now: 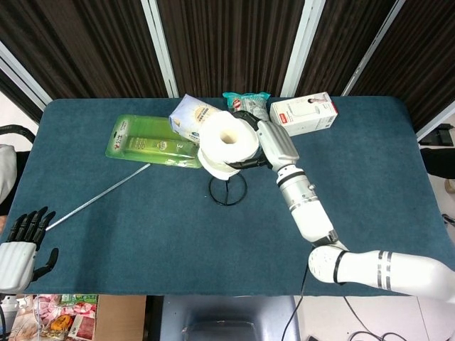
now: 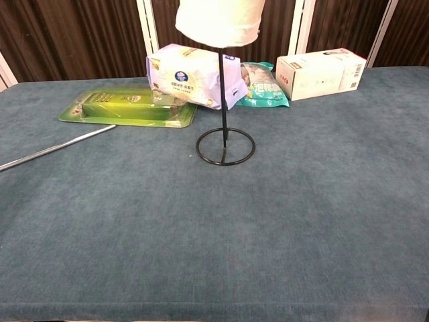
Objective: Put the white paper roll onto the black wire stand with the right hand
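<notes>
My right hand (image 1: 257, 139) grips the white paper roll (image 1: 227, 143) from its right side, held above the black wire stand (image 1: 227, 189). In the chest view the roll (image 2: 219, 21) sits at the top of the frame with the stand's upright rod (image 2: 223, 94) entering its underside; the ring base (image 2: 225, 146) rests on the blue table (image 2: 322, 201). The hand itself is out of the chest view. My left hand (image 1: 21, 245) hangs open off the table's near left corner, holding nothing.
A green blister pack (image 1: 153, 142), a purple-white tissue pack (image 2: 193, 75), a teal snack bag (image 2: 263, 87) and a white box (image 1: 303, 113) lie behind the stand. A thin metal rod (image 1: 99, 195) lies at the left.
</notes>
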